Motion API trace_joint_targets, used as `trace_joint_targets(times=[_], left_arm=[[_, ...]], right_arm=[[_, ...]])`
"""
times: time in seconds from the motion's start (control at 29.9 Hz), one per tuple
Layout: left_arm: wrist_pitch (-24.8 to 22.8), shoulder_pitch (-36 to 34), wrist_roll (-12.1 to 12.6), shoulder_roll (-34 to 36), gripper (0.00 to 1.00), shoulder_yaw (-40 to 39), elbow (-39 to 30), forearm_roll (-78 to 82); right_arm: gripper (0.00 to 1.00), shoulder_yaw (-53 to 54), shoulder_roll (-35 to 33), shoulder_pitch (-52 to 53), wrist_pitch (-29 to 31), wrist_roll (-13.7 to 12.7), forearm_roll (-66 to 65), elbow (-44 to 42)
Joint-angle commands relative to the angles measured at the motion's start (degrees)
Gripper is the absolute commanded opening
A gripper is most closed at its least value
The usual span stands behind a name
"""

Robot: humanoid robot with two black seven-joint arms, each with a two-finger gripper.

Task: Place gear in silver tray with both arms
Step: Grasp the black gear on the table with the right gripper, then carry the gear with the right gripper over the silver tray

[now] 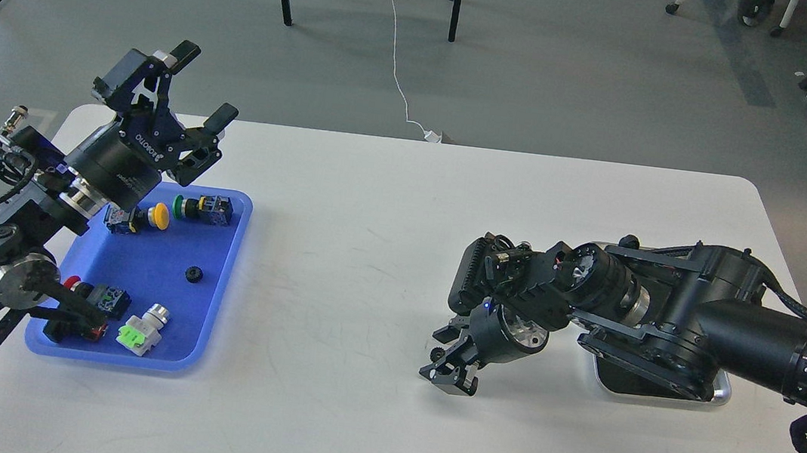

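A small black gear point(437, 353) lies on the white table, between the spread fingers of my right gripper point(445, 357), which is open and points down-left just above the table. The silver tray point(723, 395) lies behind that gripper, mostly hidden under my right arm; only its dark bottom and right rim show. My left gripper point(201, 85) is open and empty, raised above the far left corner of the table, over the far end of the blue tray. A second small black gear point(194, 274) lies in the blue tray.
The blue plastic tray point(233, 253) at the left holds several push-button switches, yellow point(159, 215), green point(179, 206), red point(72, 283) and a white-and-green one point(143, 328). My left arm's elbow hangs over its near left corner. Chair legs and cables lie on the floor beyond the table.
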Motion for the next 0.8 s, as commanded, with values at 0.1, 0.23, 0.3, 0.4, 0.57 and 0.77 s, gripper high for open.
trace_joint_targets(times=[0.1,0.23,0.3,0.4,0.57,0.77], left_arm=[[0.00,0.00,0.00,-0.06,0.98,0.01,0.00,0.00],[0.00,0.00,0.00,-0.06,0.98,-0.08,0.00,0.00],[0.00,0.00,0.00,0.03,0.98,0.01,0.00,0.00],[0.00,-0.09,0.00,0.03,0.98,-0.08,0.00,0.00],[0.00,-0.09,0.00,0.12,0.98,-0.43,0.00,0.00],[0.00,-0.09,0.00,0.20,0.98,-0.43,0.00,0.00]], right_arm=[[0.38,0.00,0.13,-0.02,0.00,0.00,0.00,-0.05],[0.22,0.00,0.65,0.24,0.00,0.00,0.00,-0.05],[0.21,-0.09,0.66,0.41,0.00,0.00,0.00,0.04],[0.15,-0.09,0.57,0.59,0.00,0.00,0.00,0.13],[0.13,0.00,0.57,1.03,0.00,0.00,0.00,0.57],[0.13,1.22,-0.92,2.79,0.00,0.00,0.00,2.59]])
